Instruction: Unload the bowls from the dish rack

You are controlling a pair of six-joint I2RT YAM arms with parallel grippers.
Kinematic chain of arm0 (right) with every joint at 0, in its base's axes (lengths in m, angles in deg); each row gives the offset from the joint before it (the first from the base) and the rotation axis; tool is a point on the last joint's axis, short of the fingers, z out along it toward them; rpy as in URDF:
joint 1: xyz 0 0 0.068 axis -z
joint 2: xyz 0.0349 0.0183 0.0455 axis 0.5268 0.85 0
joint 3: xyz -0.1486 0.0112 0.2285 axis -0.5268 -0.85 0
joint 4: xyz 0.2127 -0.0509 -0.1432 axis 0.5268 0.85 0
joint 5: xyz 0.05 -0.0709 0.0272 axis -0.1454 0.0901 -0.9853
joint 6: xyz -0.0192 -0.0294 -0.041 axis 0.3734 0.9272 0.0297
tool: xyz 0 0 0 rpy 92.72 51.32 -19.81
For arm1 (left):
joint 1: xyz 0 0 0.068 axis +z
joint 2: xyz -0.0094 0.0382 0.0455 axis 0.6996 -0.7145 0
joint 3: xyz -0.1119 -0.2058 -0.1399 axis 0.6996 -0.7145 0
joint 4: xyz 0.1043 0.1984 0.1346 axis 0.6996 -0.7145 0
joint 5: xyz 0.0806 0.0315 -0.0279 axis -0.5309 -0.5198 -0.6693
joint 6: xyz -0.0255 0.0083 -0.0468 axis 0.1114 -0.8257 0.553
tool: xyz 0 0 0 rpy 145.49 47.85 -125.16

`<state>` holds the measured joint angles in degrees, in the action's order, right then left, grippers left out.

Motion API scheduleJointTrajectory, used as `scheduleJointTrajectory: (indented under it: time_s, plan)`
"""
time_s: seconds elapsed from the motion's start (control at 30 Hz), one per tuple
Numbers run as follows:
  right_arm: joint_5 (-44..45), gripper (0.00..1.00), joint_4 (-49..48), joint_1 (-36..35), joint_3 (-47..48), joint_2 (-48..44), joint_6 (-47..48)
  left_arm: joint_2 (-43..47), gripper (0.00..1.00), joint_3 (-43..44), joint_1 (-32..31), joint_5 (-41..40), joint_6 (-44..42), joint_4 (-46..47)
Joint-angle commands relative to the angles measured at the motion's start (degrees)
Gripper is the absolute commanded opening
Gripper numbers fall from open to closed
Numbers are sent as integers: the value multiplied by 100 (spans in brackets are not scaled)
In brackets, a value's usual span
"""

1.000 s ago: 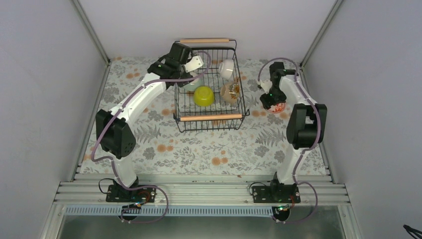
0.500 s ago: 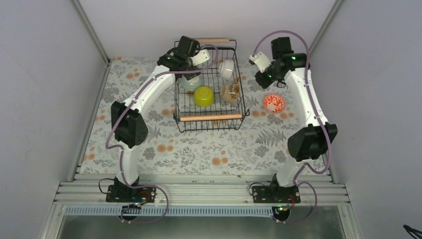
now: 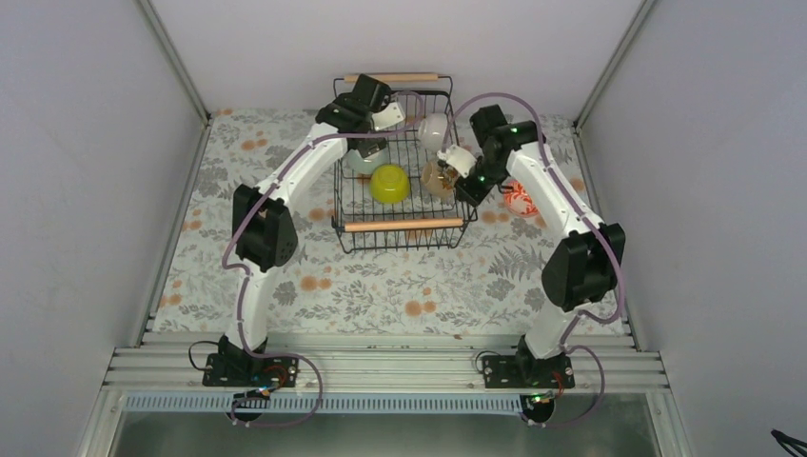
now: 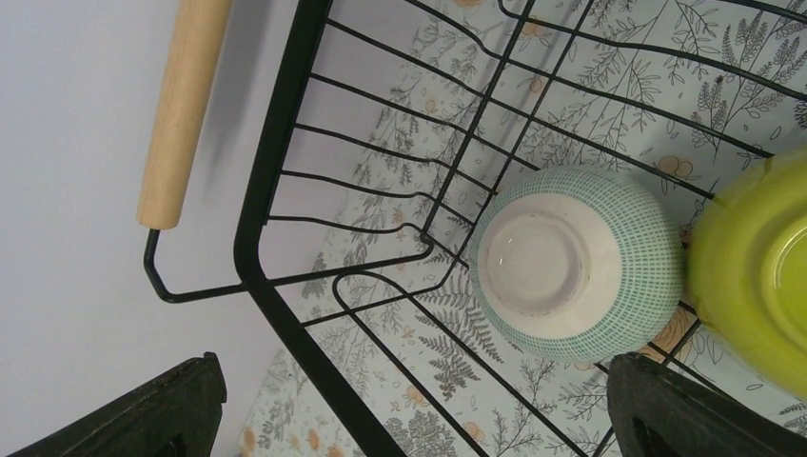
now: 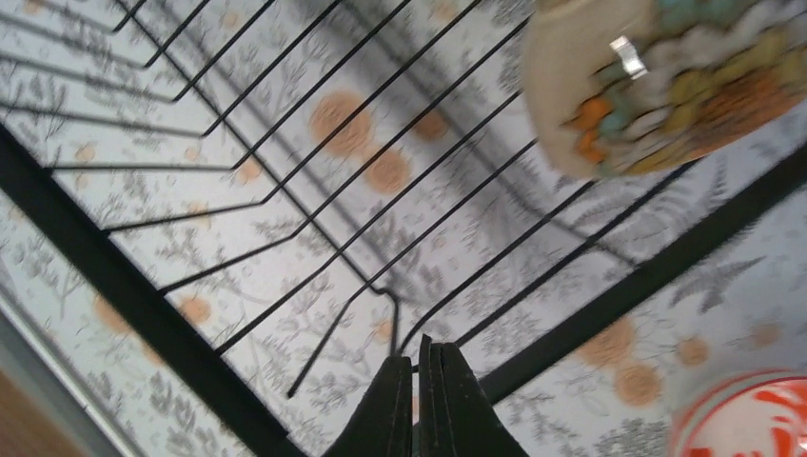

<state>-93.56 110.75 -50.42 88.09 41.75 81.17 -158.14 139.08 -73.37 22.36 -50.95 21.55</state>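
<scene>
- Floral-print tablecloth [image 3: 381, 286] covers the table; plain pale walls [image 3: 95, 143] enclose it; the rectangular black wire dish rack with wooden bar handles [image 3: 404, 227] stands far centre
- right gripper [image 5: 419, 362] has swung from beside the rack to over its right rim, fingers now pressed together, empty; left gripper [image 4: 411, 381] hangs spread wide over the rack's left end
- five bowls; four in the rack: teal-checked bowl [image 4: 571, 262], yellow-green bowl [image 3: 390, 183], white bowl [image 3: 433, 129], speckled bowl [image 3: 438, 176]; one red-and-white bowl [image 3: 521, 198] on the cloth, right of the rack

High rear overview; two close wrist views down into dish rack [image 3: 404, 226]
</scene>
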Motion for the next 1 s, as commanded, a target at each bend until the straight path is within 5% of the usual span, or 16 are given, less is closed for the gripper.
scheduleJointTrajectory:
  time_s: [0.0,0.43,0.73,0.97]
  plan:
    - [-210,4,140,-256,-579,-422,162,-53,100,228,23,-190,17,19]
    - [118,4,159,-1590,-1973,-1208,-77,-592,100,850,58,-169,-82,-261]
    - [519,4,158,-1613,-3060,-1957,-264,-700,100,1107,24,55,-135,-626]
    - [373,4,141,-1521,-2748,-1996,-168,-926,100,1649,-177,371,-229,-1464]
